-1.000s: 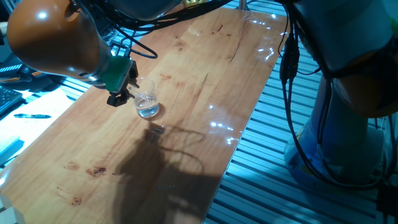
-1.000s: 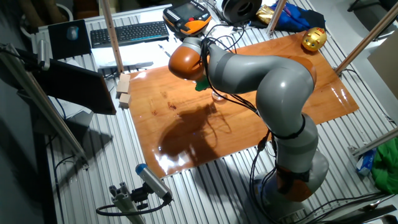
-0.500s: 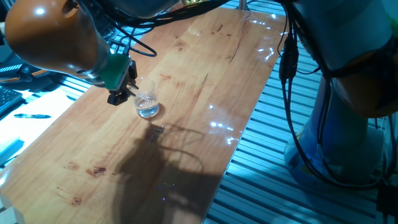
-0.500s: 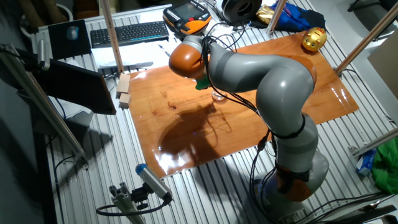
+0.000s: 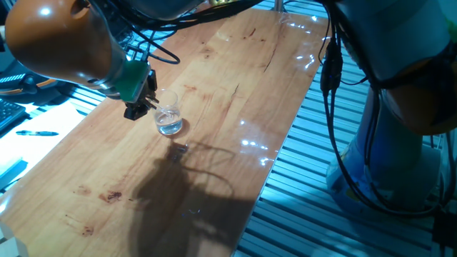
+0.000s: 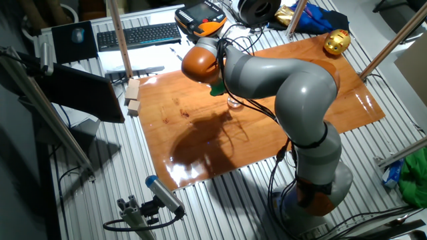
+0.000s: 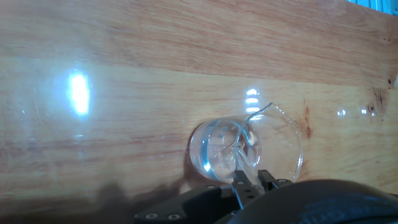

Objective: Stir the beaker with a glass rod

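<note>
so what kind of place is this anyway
Most likely a robotics lab workbench: a wooden tabletop on a slatted metal frame, a keyboard behind it, and a small beaker set out as a test object.

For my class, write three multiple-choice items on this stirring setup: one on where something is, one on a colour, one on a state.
1. Where does the beaker stand?
A. on the wooden tabletop
B. on the keyboard
C. on the metal slats beside the table

2. What colour is the arm's last joint housing, just above the gripper?
A. blue
B. orange
C. white

3. How does the glass rod stand?
A. lying flat on the table
B. pinched in the gripper, tip down inside the beaker
C. leaning on the beaker, untouched

Answers: 1 A, wood shows all round it; 2 B, the fixed views show orange; 3 B, the hand view shows it.
</note>
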`<state>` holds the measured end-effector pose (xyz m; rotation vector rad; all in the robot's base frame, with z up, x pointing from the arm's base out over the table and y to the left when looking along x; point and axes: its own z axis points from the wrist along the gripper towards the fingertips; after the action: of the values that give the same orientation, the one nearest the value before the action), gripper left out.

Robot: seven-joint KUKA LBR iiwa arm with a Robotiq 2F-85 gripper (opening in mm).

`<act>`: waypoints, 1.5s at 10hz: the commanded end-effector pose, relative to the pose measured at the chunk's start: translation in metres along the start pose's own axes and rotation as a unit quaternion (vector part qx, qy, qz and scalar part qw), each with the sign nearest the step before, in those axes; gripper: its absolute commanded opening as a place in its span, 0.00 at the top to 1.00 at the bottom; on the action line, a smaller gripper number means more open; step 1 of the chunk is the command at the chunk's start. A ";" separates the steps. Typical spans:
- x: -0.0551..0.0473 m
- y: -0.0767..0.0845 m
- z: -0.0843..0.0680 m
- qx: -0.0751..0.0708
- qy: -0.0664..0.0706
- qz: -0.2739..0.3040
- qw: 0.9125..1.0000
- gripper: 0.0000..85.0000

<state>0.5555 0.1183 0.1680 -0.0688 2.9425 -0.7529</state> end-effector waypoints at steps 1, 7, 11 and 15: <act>0.000 -0.001 0.000 -0.003 0.004 -0.005 1.000 1.00; -0.001 -0.004 -0.007 0.002 0.006 -0.011 1.000 1.00; -0.004 -0.018 -0.021 -0.007 0.011 -0.018 1.000 1.00; -0.008 -0.030 -0.026 -0.072 0.022 -0.006 0.997 1.00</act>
<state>0.5606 0.1052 0.2058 -0.0788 3.0311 -0.5786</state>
